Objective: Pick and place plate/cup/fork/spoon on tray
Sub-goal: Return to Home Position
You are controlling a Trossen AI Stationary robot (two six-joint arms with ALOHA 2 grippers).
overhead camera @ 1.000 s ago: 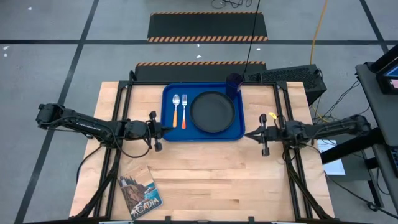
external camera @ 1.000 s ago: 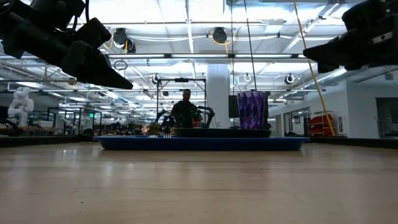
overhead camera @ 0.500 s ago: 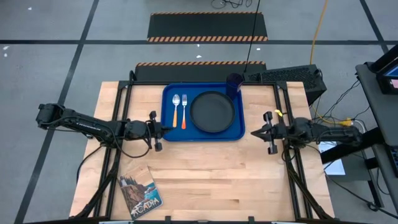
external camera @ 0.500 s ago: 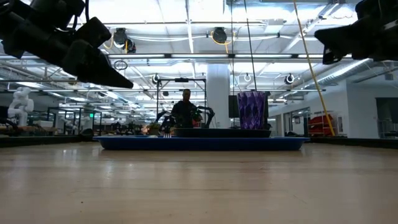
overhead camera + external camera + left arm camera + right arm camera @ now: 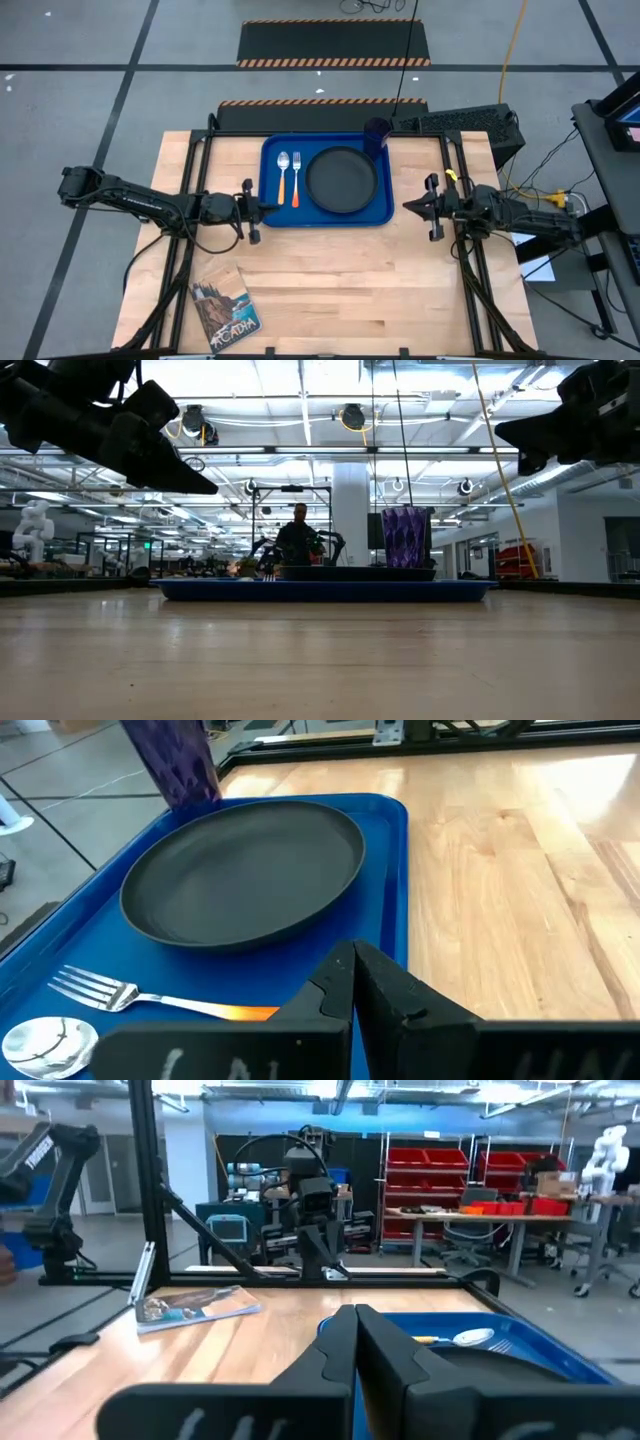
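Already we find all 4 items on the blue tray (image 5: 270, 205), which sits at the far middle of the counter (image 5: 340, 280). The black plate (image 5: 341, 179) lies flat on the tray's right half, the spoon (image 5: 283, 167) and fork (image 5: 296, 172) lie side by side on its left part with their handles toward the near edge, and the purple cup (image 5: 377, 133) stands upright at the far right corner, just beyond the plate. We judge the layout deliberate: cutlery together, plate central, cup tucked into a corner where it is least likely to be knocked.

Our left end effector (image 5: 264, 208) reaches just over the tray's left edge; its fingers (image 5: 400, 995) are pressed together with nothing between them. Our right end effector (image 5: 408, 208) hangs near the tray's right edge, likewise closed and empty. Both point inward at the tray without touching it.

We read the task as essentially complete, with nothing left loose except a picture booklet (image 5: 226, 308) near the front left corner, well apart from the tray. A person (image 5: 297, 536) is visible far behind in the low view.
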